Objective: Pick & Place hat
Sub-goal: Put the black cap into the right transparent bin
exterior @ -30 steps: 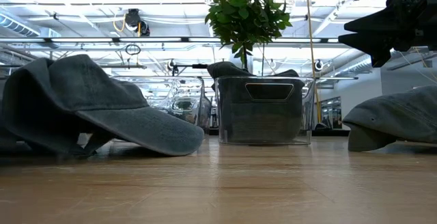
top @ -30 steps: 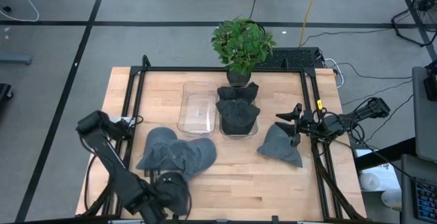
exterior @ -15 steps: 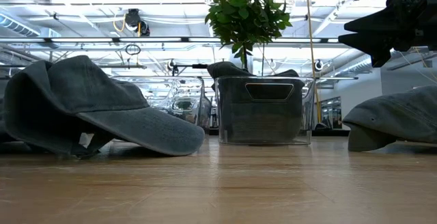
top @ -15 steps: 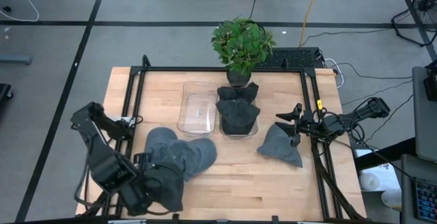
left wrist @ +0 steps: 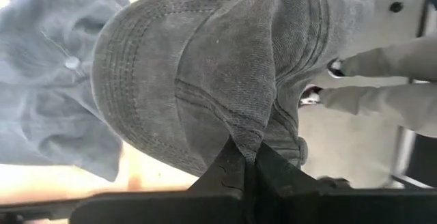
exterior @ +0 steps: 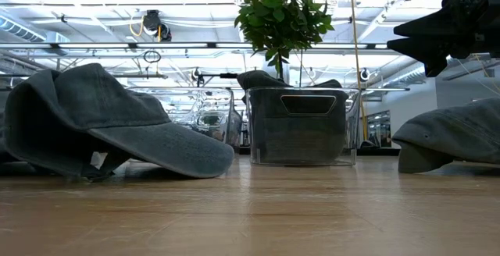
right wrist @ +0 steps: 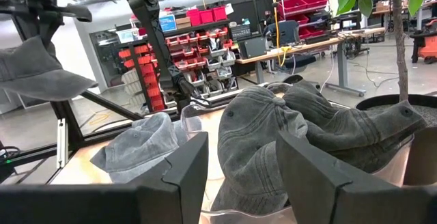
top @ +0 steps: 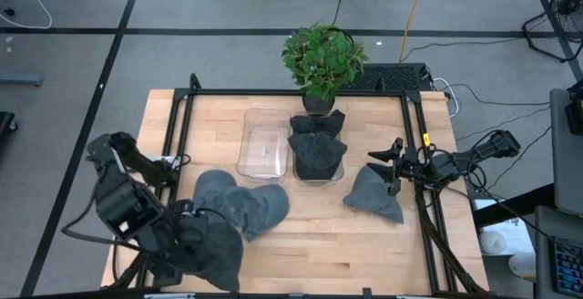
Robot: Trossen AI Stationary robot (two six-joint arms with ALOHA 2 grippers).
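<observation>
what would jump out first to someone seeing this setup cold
Probably the grey caps: a pile of hats on the table's left half, more hats stuffed into a clear bin at mid-table in front of a leafy potted plant. The left gripper is shut on a cap lifted at the near-left corner. The right gripper hovers open above a lone cap on the right.

— Where could a gripper pass?
— Over the bare wood of the table (top: pixel 310 221) at the near middle, between the caps (top: pixel 239 206) on the left and the lone cap (top: pixel 373 193) on the right.
— And farther back?
— Blocked: two bins, the empty one (top: pixel 262 144) beside the full one (top: pixel 316 156) (caps heaped above its rim), and a plant (top: pixel 322 59) behind.
</observation>
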